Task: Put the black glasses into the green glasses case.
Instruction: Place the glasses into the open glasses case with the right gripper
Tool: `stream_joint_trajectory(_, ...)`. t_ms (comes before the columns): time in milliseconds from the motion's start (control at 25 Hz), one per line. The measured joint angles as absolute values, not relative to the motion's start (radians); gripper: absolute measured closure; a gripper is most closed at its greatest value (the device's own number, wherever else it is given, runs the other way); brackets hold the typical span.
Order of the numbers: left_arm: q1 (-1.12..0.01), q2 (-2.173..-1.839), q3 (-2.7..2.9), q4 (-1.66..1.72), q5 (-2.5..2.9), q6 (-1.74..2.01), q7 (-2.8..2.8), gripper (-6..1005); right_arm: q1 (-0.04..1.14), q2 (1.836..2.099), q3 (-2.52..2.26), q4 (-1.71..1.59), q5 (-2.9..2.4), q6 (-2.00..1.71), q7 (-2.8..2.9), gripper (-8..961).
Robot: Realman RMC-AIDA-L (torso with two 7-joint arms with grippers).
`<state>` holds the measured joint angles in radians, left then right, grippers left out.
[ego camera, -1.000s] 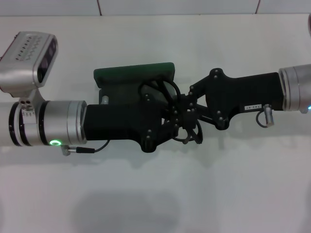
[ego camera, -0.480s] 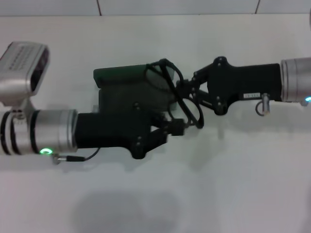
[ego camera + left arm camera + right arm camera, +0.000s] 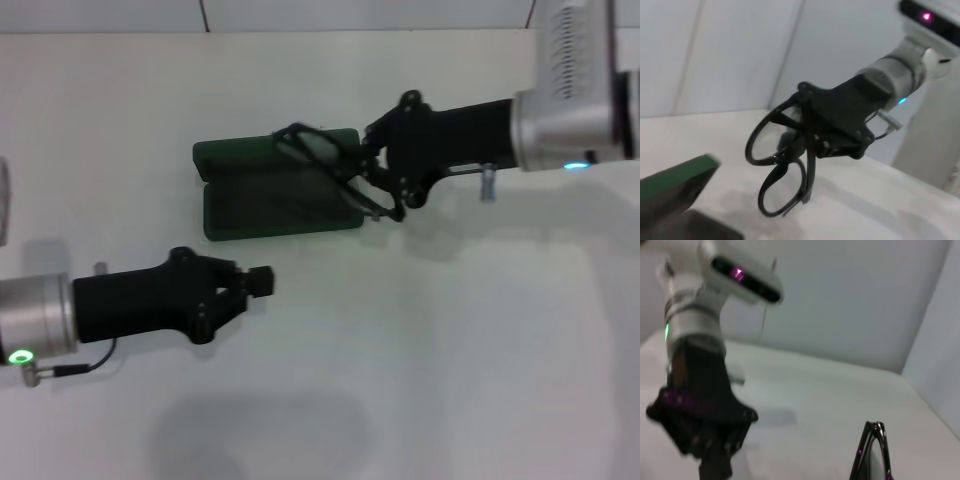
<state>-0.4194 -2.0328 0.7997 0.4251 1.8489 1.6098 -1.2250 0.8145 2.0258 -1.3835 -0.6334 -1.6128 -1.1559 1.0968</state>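
Placing step: right gripper (image 3: 372, 178), jaws pinching the glasses (image 3: 330, 165), hovers over open case (image 3: 260, 205); next, lower and release. Left gripper (image 3: 262, 281), jaws together, moving away from the case.

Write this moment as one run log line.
right gripper: holds black glasses over open green glasses case | left gripper: apart from case, empty

Black glasses (image 3: 325, 160) over green glasses case (image 3: 265, 200) right end.

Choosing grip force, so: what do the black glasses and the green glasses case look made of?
Black glasses: thin glossy frame, likely plastic, with clear lenses, held in the right gripper. Green glasses case: rigid-looking matte green shell and a darker, felt-like lining.
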Motion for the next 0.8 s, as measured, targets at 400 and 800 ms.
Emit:
stream_joint_trajectory(400,-0.381,-2.041,0.799,0.448,1.85,1.612,-1.236,994,0.847,2.028,-1.663,-0.707,-1.611,-0.919,1.083,869)
stream_joint_trajectory(800,-0.377,-2.046,0.8,0.441,1.852,1.614,-1.236,994,0.851,2.028,-1.817,-0.762,-1.607,-0.764,1.082,856)
